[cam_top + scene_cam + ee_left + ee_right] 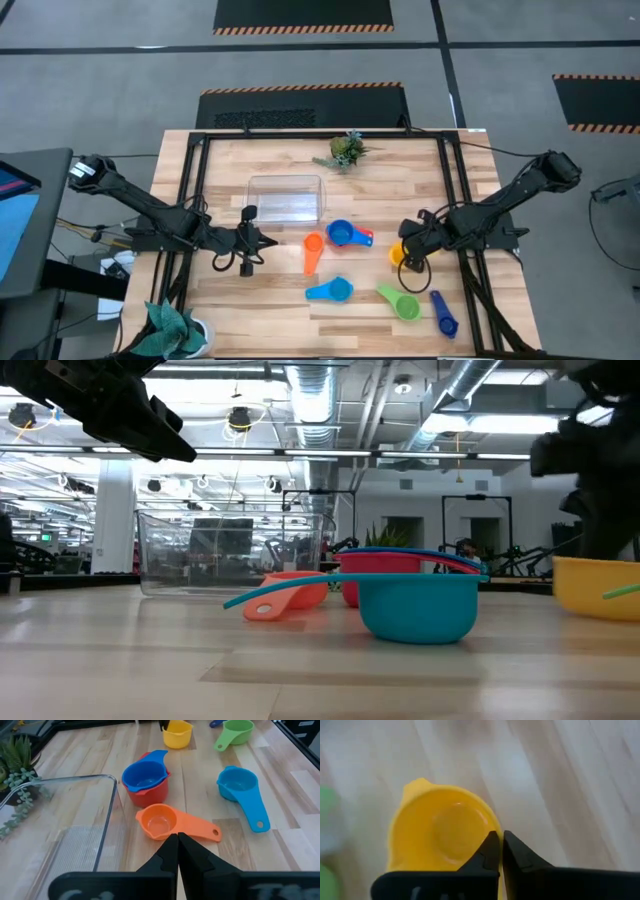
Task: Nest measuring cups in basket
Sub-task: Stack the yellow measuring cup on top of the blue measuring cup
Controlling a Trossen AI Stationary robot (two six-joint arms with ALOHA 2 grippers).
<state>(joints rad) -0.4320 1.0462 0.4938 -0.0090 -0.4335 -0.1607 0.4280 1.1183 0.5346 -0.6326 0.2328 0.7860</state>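
Note:
The clear basket (285, 198) stands at the table's middle, toward the far side. On the table near it lie an orange measuring cup (159, 821), a blue cup nested in a red one (146, 776), a light-blue cup (240, 787), a green cup (402, 303) and a dark-blue cup (444, 318). The yellow cup (442, 832) stands upright at the right. My right gripper (500, 840) is shut on it from above. My left gripper (177, 840) hangs shut over the table beside the basket, short of the orange cup and touching nothing. My right gripper pinches the yellow cup's wall at the rim (492, 827), one finger inside the bowl and one outside. The fingers come steeply from above. The cup stands upright with its bottom (595, 612) on the table. The gripper's body hides the cup's handle.
A small green plant sprig (345, 150) lies at the table's far edge and a potted plant (175, 330) stands at its near left corner. Black frame rails (190, 200) run along the table's sides. The nested blue and red cups lie between the basket and the yellow cup.

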